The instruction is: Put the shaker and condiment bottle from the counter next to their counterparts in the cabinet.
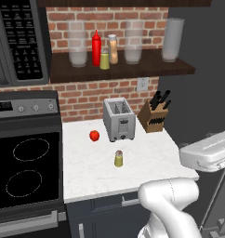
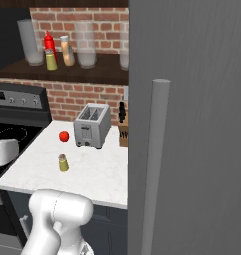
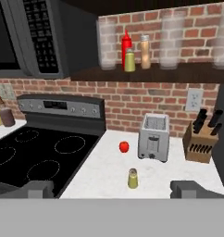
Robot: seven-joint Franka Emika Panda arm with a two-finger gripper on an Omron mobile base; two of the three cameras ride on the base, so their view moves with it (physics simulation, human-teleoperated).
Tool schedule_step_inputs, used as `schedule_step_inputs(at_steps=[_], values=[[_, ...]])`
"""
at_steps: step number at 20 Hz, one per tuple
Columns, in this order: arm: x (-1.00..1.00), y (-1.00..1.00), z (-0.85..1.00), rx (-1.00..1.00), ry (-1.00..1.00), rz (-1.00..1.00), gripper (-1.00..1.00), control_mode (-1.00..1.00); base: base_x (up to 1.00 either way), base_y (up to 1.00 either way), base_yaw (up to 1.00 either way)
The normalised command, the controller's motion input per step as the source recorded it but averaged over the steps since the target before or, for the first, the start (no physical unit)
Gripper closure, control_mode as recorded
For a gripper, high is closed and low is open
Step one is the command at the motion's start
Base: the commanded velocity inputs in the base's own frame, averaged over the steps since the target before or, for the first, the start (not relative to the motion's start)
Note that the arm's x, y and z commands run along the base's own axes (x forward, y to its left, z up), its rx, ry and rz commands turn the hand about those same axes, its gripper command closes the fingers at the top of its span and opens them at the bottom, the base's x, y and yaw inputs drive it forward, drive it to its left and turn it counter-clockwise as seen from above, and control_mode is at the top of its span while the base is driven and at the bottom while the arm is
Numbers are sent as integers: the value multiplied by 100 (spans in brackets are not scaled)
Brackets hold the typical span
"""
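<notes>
The shaker (image 1: 118, 158) (image 2: 63, 163) (image 3: 133, 178), squat and yellow-olive with a dull cap, stands alone on the white counter (image 1: 147, 158) in front of the toaster. In the hand view my gripper (image 3: 113, 189) is open and holds nothing; its fingertips (image 3: 36, 189) sit wide apart, well back from the shaker. On the cabinet (image 1: 133, 69) (image 2: 87, 72) (image 3: 178, 74), the tan condiment bottle (image 1: 113, 49) (image 2: 67, 51) (image 3: 145, 52) stands right of the red squeeze bottle (image 1: 96, 48) (image 2: 49, 42) (image 3: 127, 45). The second shaker (image 1: 104, 59) (image 2: 51, 61) (image 3: 129, 61) stands in front of and between these two bottles.
A toaster (image 1: 119, 119) (image 3: 153, 136), a round red condiment bottle and a knife block (image 1: 155, 116) share the counter. Clear glass jars (image 1: 77, 44) flank the bottles on the shelf. The stove (image 1: 26, 167) and microwave (image 1: 21, 42) are at the left. A grey panel with a handle (image 2: 157, 164) stands at the right.
</notes>
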Motion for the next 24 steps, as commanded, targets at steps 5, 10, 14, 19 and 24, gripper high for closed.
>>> schedule_step_inputs(at_steps=[5,10,14,19,24], values=[[2,46,-11,0,-14,20,-100,-100,0,0,0],[33,24,-11,0,-13,21,-100,-100,0,0,0],[56,1,-16,0,-11,13,-100,-100,0,0,0],[29,0,-46,0,-7,10,-100,-100,0,0,0],[3,0,-57,0,-9,10,-100,-100,0,0,0]])
